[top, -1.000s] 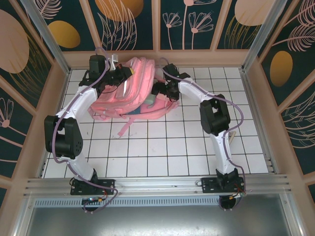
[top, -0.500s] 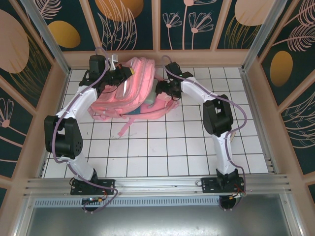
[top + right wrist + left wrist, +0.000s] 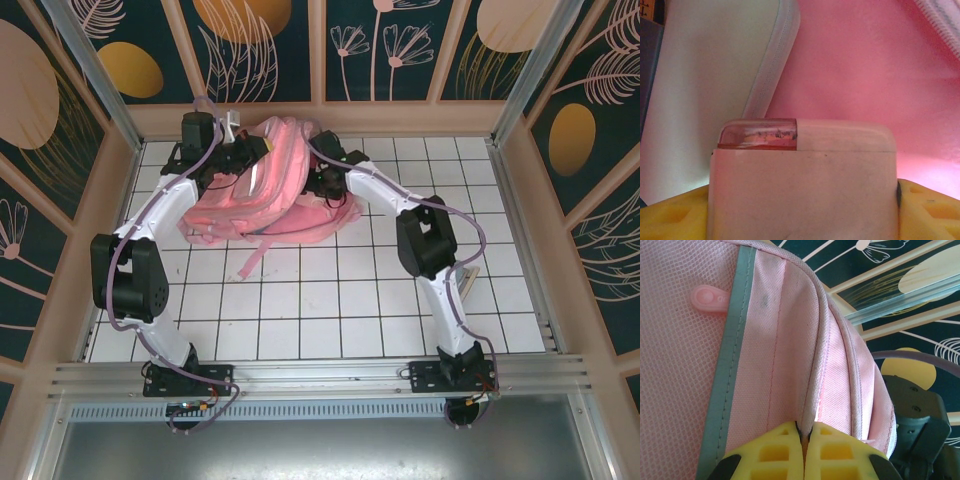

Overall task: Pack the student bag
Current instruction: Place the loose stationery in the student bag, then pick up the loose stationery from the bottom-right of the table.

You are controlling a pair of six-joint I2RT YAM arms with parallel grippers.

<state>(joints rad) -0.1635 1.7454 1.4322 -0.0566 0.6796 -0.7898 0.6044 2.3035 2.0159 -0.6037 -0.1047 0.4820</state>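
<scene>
The student bag [image 3: 262, 190], a big soft pink backpack, lies at the back of the white tiled table. My left gripper [image 3: 262, 150] is at its upper left edge. In the left wrist view its yellow fingers [image 3: 805, 427] are shut on a piped seam of the bag's fabric [image 3: 780, 340], beside grey-edged mesh. My right gripper [image 3: 318, 180] reaches into the bag's right side. In the right wrist view it is closed [image 3: 802, 212] on a white box [image 3: 802, 180] with a clear reddish cap, against the bag's pink lining [image 3: 865, 65].
A pale padded item [image 3: 705, 75] lies inside the bag, just left of the box. A loose pink strap [image 3: 250, 258] trails onto the tiles in front of the bag. Wooden frame walls [image 3: 130, 150] close in the table on three sides.
The right arm has swung left, bringing its gripper a little further across the bag's opening. A bluish item seen earlier at the bag's mouth is now covered. The left arm has stayed put.
</scene>
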